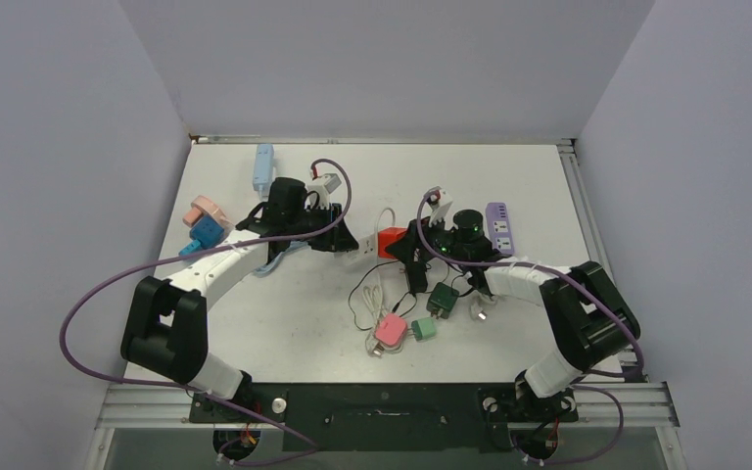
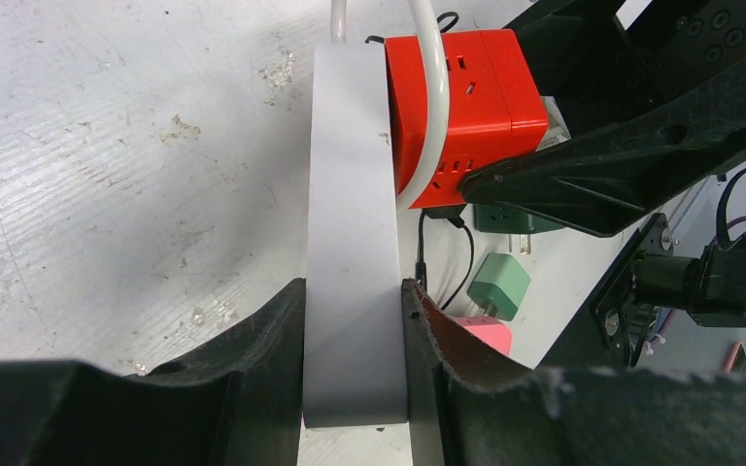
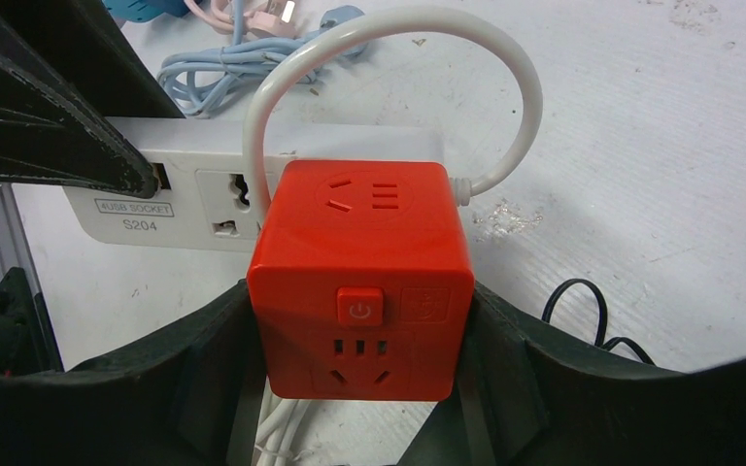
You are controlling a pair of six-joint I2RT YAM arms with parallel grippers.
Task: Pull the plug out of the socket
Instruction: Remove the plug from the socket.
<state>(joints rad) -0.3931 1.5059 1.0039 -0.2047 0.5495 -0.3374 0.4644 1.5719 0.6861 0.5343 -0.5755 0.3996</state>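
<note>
My left gripper (image 2: 355, 296) pinches the one white power strip (image 2: 350, 184), my right gripper (image 3: 361, 325) clasps the one red cube (image 3: 359, 223), with one pink adapter (image 1: 389, 330) nearby.

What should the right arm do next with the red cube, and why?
Probably pull the red cube straight away from the white power strip: the right end effector grips its sides, and the left end effector clamps the strip.
</note>
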